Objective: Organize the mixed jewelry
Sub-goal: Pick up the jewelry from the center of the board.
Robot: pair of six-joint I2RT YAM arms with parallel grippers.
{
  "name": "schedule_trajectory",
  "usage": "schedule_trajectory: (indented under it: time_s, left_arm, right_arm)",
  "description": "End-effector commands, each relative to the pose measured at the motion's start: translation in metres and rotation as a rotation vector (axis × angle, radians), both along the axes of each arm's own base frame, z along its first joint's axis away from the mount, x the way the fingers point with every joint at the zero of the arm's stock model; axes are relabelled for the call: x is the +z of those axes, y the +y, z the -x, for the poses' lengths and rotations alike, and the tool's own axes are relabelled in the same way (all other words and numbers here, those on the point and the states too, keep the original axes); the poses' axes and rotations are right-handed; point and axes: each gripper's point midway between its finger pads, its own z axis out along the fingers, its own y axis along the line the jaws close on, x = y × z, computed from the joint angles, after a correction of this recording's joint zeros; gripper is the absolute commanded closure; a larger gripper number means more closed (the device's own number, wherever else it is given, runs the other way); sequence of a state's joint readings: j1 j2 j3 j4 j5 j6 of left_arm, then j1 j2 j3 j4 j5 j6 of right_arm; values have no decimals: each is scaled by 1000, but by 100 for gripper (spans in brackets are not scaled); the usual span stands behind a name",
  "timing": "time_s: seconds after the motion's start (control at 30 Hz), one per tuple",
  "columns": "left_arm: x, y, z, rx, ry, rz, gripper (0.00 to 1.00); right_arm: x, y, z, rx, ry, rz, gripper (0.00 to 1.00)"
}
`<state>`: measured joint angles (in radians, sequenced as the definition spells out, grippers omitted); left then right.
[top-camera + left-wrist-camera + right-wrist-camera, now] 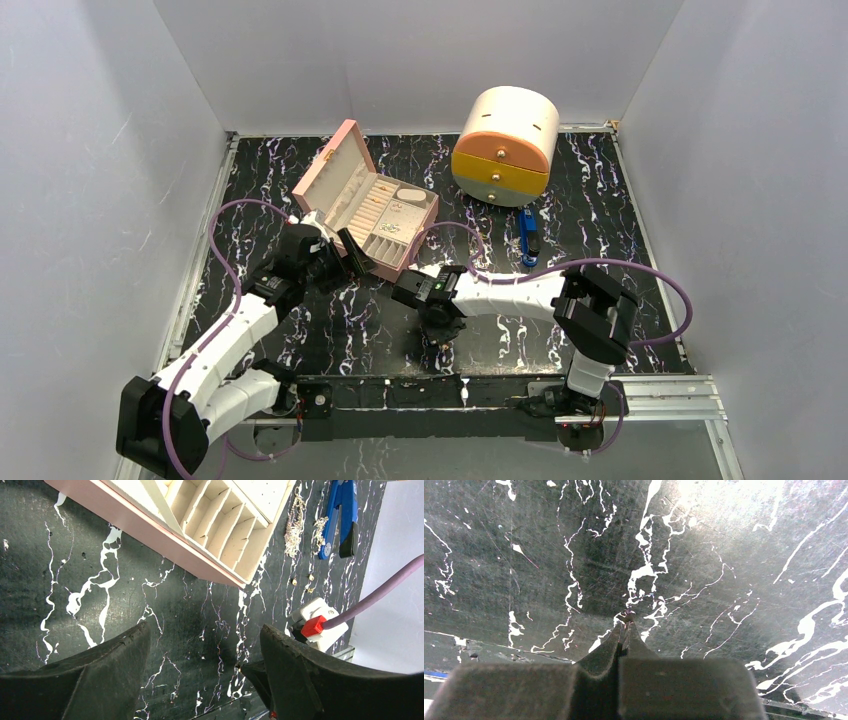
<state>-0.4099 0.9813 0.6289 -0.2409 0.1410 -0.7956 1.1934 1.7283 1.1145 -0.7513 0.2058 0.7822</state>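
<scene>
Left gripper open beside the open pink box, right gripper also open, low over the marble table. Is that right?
Not quite: the right gripper is shut tight, as the right wrist view shows. The left gripper is open beside the open pink box, and the right one is low over the table.

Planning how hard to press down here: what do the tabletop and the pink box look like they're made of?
Tabletop: hard glossy sheet, black with white marble-style veins; glare and fine scratches suggest laminate or film, not stone. Pink box: smooth matte pink shell, possibly faux leather; cream dividers look like flocked card.
</scene>
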Motion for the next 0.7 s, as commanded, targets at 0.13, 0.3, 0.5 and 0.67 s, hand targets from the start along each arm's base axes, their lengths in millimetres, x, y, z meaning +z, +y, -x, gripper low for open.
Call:
schedule_trajectory:
  time_s: [0.13,0.3,0.5,0.67]
  left_arm:
    - [5,2,2,-3,-24,-7,22]
    - [6,2,3,-2,-28,-2,22]
    - [8,2,4,3,-33,7,22]
    - [10,1,4,1,-33,19,22]
  right_arm:
    - [1,4,0,-17,3,-58,100]
    - [13,7,-12,-59,18,-165,100]
    - [30,9,-28,-105,53,-298,100]
    - [40,9,-37,-141,78,-373,100]
